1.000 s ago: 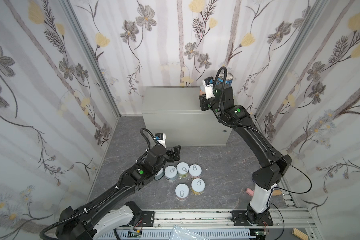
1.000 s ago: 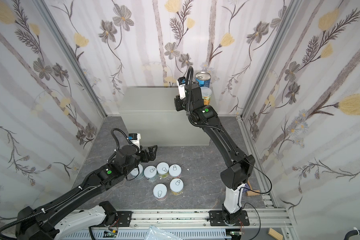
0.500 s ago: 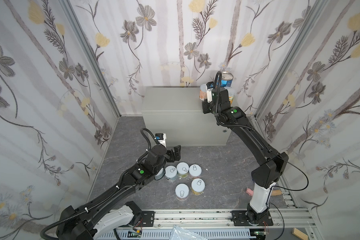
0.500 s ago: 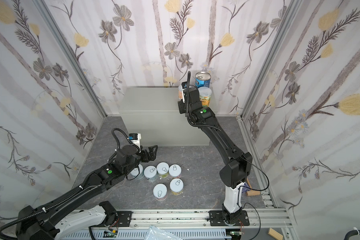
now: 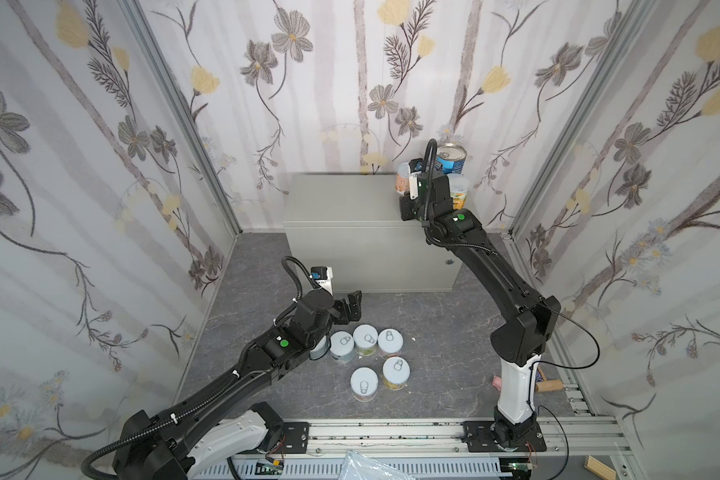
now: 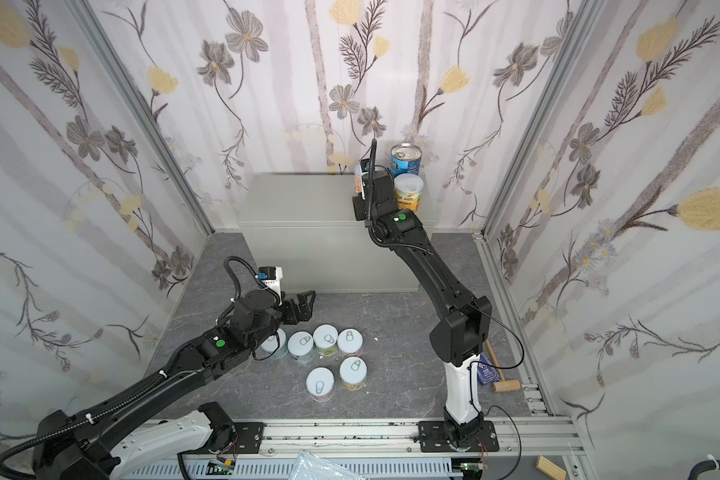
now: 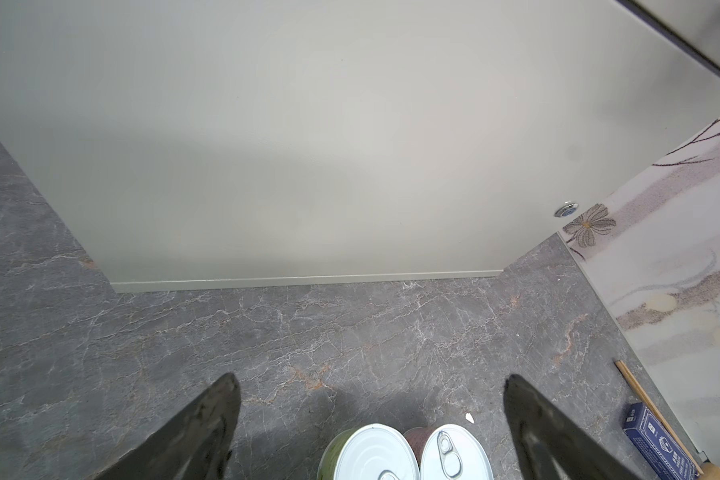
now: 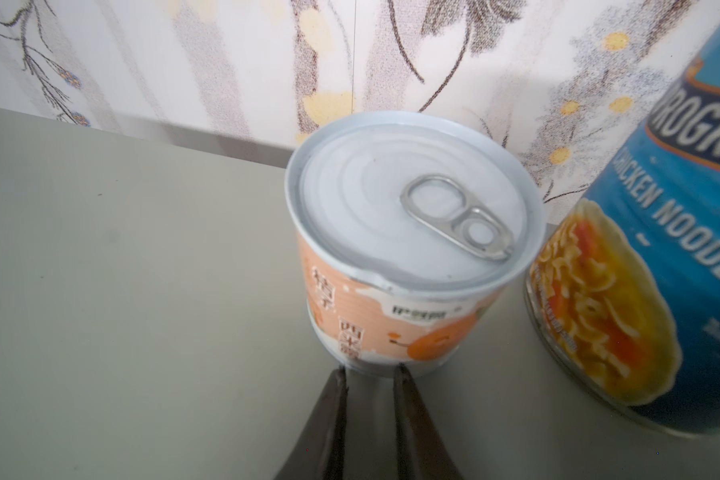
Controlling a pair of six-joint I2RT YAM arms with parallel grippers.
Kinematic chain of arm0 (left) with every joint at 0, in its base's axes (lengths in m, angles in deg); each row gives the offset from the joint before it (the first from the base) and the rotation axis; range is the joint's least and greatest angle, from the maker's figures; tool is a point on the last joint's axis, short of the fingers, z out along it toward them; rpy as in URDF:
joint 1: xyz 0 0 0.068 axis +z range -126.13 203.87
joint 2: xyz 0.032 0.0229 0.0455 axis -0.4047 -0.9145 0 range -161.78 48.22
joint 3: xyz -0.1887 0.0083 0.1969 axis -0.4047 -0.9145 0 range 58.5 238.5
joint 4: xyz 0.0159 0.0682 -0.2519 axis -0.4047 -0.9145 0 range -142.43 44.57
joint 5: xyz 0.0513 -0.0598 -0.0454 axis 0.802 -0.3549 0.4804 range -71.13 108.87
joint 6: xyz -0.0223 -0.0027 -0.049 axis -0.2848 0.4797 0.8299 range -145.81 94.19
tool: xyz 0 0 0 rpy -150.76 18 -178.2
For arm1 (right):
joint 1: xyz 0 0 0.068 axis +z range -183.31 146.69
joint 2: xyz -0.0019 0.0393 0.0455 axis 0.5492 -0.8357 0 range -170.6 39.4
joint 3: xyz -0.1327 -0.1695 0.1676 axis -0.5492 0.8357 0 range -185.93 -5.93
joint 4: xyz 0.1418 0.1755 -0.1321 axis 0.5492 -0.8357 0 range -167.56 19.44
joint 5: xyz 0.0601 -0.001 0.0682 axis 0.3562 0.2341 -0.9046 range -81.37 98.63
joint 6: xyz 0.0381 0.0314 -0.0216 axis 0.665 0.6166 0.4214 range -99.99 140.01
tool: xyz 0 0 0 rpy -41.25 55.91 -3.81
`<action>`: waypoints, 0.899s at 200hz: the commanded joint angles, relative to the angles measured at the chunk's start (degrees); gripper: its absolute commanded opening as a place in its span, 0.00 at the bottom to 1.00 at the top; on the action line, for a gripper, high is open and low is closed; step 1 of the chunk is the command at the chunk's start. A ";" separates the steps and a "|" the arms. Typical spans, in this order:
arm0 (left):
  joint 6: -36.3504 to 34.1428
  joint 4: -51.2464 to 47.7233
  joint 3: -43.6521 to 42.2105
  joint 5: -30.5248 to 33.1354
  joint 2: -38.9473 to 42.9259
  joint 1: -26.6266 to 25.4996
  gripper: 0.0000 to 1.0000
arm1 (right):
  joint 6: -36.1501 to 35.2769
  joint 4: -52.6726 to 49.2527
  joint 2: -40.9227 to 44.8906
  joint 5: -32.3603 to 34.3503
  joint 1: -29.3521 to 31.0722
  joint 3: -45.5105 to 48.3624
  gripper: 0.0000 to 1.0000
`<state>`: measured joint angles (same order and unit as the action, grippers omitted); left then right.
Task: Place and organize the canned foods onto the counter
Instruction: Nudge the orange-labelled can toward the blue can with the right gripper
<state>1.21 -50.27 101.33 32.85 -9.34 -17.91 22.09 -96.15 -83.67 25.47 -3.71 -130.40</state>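
The counter (image 5: 341, 199) is a light-grey cabinet at the back. On its back right corner stand a tall blue can (image 5: 451, 158), an orange-yellow can with a plastic lid (image 5: 458, 195) and a short peach can (image 5: 402, 180). In the right wrist view my right gripper (image 8: 368, 372) is shut and empty, its tips touching the foot of the peach can (image 8: 408, 257), beside the blue can (image 8: 661, 270). Several short white-lidded cans (image 5: 366, 338) stand on the floor. My left gripper (image 5: 352, 307) hovers open just behind them, with two lids (image 7: 371, 453) below its fingers.
The counter door carries a small round lock (image 7: 566, 209). A blue box (image 6: 485, 372) and a wooden mallet (image 6: 504, 384) lie on the floor by the right arm's base. Flowered walls close in both sides and the back, and a metal rail (image 5: 391, 432) runs along the front.
The right wrist has shifted a little to the left over the counter, so the peach can now shows beside it. The left arm has not moved.
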 commanded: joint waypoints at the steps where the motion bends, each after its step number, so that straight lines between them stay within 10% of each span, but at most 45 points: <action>1: 0.45 0.73 -0.10 1.60 0.12 0.10 1.00 | -0.04 -1.93 0.34 -0.69 0.27 -0.27 0.26; 102: 1.68 -17.65 7.69 2.80 -8.75 -0.07 1.00 | -1.41 -0.80 12.65 -2.74 5.85 9.51 0.57; 180: 1.01 -28.92 10.23 -6.43 -12.32 -3.00 1.00 | 0.68 34.75 41.67 -16.05 9.61 54.32 0.99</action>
<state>2.20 -74.10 110.75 30.40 -21.52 -19.66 20.74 -79.47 -48.59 15.22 5.45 -85.81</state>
